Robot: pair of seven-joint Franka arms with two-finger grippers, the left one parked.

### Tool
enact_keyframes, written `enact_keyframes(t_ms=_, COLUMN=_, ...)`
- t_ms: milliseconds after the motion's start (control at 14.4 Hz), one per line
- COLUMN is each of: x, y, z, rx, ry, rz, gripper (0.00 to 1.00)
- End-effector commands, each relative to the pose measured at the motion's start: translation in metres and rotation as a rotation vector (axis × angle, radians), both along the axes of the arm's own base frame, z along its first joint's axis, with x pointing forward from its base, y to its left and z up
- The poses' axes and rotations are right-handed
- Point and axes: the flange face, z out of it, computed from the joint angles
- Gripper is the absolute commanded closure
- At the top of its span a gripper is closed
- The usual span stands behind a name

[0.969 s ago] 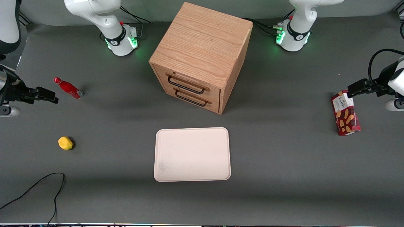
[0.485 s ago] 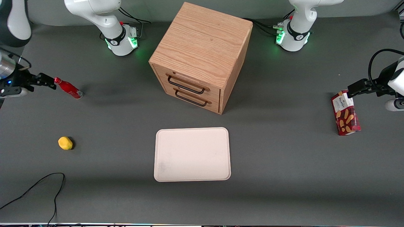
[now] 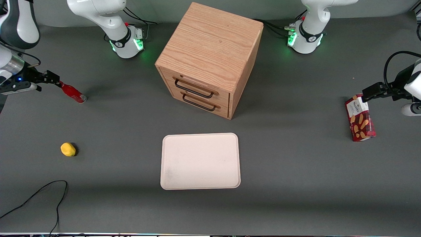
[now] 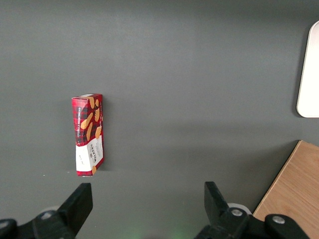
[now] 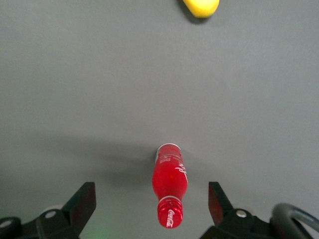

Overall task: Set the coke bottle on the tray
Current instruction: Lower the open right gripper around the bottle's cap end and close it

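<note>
- large flat cream-white rectangular tray (image 3: 200,161) lies on the grey counter (image 3: 296,164) in front of the wooden two-drawer cabinet (image 3: 210,59); nothing rests on it
- slim red coke bottle (image 3: 73,93) stands upright on the counter, toward the working arm's end, well apart from the tray
- gripper (image 5: 152,199) hovers above its cap; jaws wide, holding nothing

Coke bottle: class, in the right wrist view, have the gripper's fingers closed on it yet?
No: the gripper is open, its fingers standing wide apart on either side of the coke bottle without touching it.
</note>
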Motion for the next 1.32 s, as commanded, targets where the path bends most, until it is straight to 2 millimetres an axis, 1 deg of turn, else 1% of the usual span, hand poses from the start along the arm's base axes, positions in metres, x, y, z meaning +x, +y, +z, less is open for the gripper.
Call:
enact_keyframes(t_ms=0, x=-0.024, y=-0.003, z=-0.027, rx=-0.002, ry=-0.026, rz=0.043, gripper=0.00)
enact_keyframes(t_ms=69, x=-0.030, y=-0.009, z=-0.037, rx=-0.005, ry=-0.036, rz=0.036, gripper=0.00)
enact_keyframes(t_ms=138, x=-0.033, y=-0.008, z=-0.046, rx=-0.007, ry=-0.036, rz=0.037, gripper=0.00)
enact_keyframes(t_ms=346, x=-0.041, y=-0.011, z=-0.059, rx=0.004, ry=-0.016, rz=0.020, gripper=0.00)
enact_keyframes(t_ms=554, x=-0.043, y=-0.011, z=-0.063, rx=0.000, ry=-0.002, rz=0.026, gripper=0.03)
enact_keyframes(t_ms=623, x=-0.043, y=-0.013, z=-0.064, rx=-0.011, ry=0.002, rz=0.035, gripper=0.08)
enact_keyframes(t_ms=692, x=-0.047, y=-0.018, z=-0.066, rx=-0.006, ry=0.005, rz=0.024, gripper=0.14)
enact_keyframes(t_ms=762, x=-0.048, y=-0.019, z=-0.066, rx=-0.007, ry=0.006, rz=0.023, gripper=0.22)
enact_keyframes(t_ms=831, x=-0.048, y=-0.019, z=-0.067, rx=-0.009, ry=0.008, rz=0.034, gripper=0.37)
enact_keyframes(t_ms=969, x=-0.048, y=-0.020, z=-0.069, rx=-0.011, ry=0.020, rz=0.043, gripper=0.73)
enact_keyframes(t_ms=1038, x=-0.048, y=-0.019, z=-0.071, rx=-0.011, ry=0.024, rz=0.044, gripper=0.86)
enact_keyframes(t_ms=1108, x=-0.047, y=-0.020, z=-0.071, rx=-0.014, ry=0.026, rz=0.045, gripper=0.94)
enact_keyframes(t_ms=1177, x=-0.047, y=-0.020, z=-0.071, rx=-0.013, ry=0.031, rz=0.044, gripper=0.97)
enact_keyframes(t_ms=1246, x=-0.045, y=-0.018, z=-0.070, rx=-0.016, ry=0.029, rz=0.044, gripper=0.98)
